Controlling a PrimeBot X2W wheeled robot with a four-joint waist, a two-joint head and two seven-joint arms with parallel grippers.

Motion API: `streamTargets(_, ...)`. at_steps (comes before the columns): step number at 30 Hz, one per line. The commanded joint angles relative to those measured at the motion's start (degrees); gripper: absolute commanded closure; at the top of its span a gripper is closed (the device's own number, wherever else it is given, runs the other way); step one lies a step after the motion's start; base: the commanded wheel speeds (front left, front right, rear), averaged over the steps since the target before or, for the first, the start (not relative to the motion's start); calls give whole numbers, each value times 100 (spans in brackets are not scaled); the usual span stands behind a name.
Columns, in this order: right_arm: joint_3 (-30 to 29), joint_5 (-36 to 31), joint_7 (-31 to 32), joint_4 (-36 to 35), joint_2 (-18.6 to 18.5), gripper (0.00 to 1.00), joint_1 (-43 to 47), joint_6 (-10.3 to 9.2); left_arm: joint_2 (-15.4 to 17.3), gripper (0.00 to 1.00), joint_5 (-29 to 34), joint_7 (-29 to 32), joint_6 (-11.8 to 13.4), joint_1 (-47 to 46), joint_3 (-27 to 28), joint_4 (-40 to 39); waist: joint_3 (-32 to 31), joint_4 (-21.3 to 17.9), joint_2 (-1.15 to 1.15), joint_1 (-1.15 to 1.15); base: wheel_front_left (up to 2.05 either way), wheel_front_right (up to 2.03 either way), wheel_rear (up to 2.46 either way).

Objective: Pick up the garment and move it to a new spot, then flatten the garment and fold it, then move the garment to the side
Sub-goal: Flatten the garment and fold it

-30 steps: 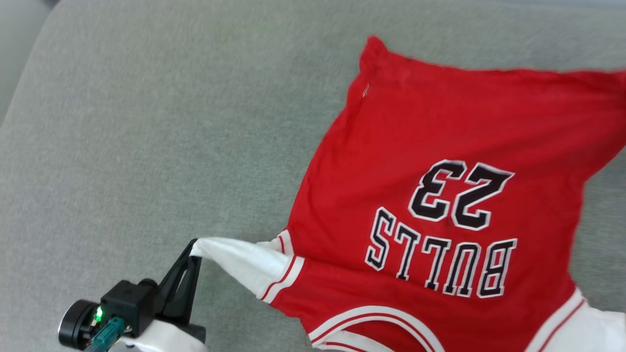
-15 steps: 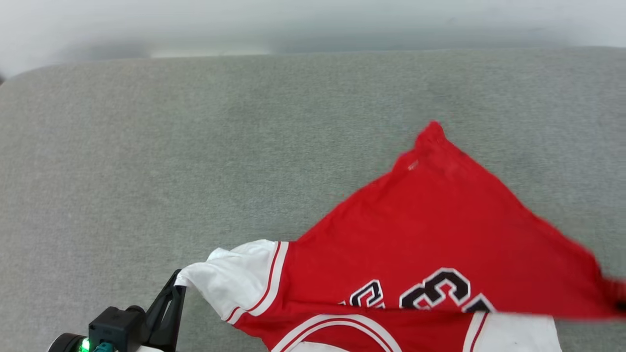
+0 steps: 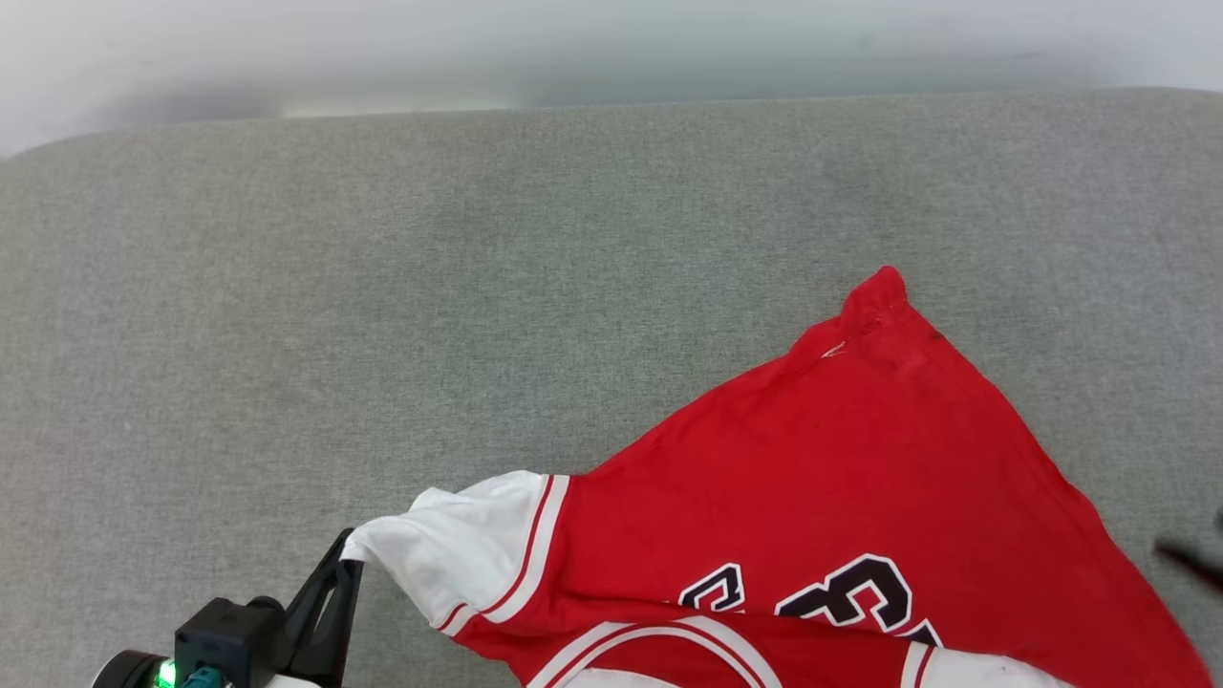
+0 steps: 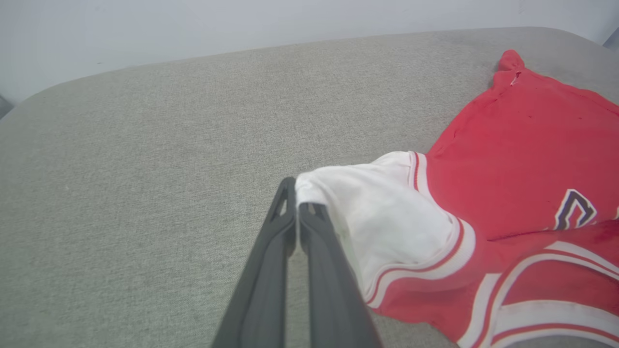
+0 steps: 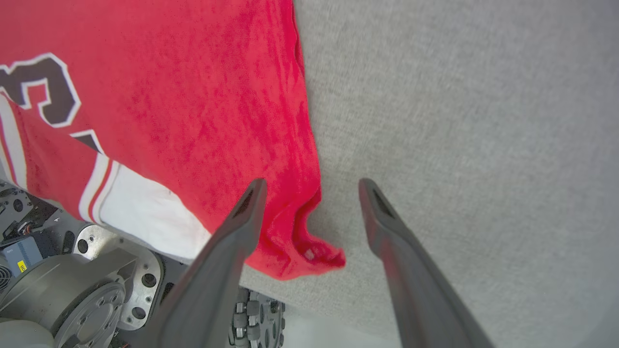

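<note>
Note the garment (image 3: 841,478): soft matt knit cloth, red body and white sleeve alike, with a slightly fuzzy nap. The grey cushion (image 3: 382,287) under it is coarse woven fabric, matt. On your left gripper (image 4: 296,193), the fingers (image 4: 268,270) look like smooth dark matt plastic. The robot base (image 5: 92,290) shows dull grey metal.

Garment (image 3: 860,459) cut off by head view's bottom and right edges; number (image 3: 846,597) half covered by fold in red body. Sleeve (image 4: 387,222) tip lost between pinched fingers of left gripper (image 4: 297,195); gripper body cropped below. Dark blurred streak (image 3: 1190,562) at right edge: unidentifiable.
</note>
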Motion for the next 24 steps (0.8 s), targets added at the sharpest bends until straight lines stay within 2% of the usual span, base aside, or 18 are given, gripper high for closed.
streamTargets(1, -186, -5, 3, -167, -103, 0, -238, -3, -11, 100, 16, -14, 35, -53, 17, -31, 18, 24, 0, 0, 0, 0, 0)
streamTargets(6, -542, -67, 390, -752, -272, 0, -943, -2, -59, 100, 85, 23, -3, -189, -20, -73, 163, 174, 0, 0, 0, 0, 0)
streamTargets(11, -184, -279, 1205, -1049, -179, 0, -1949, -2, -134, 100, 193, 48, -85, -432, -87, -75, 427, 410, 0, 0, 0, 0, 0)
streamTargets(18, 793, -750, 2228, -395, 485, 0, -3594, -2, -368, 100, 343, 72, -242, -833, -207, 29, 891, 799, 0, 0, 0, 0, 0)
streamTargets(24, 1516, -1114, 2346, 483, 980, 0, -4567, -2, -571, 100, 442, 34, -328, -1118, -234, 111, 1310, 1052, 0, 0, 0, 0, 0)
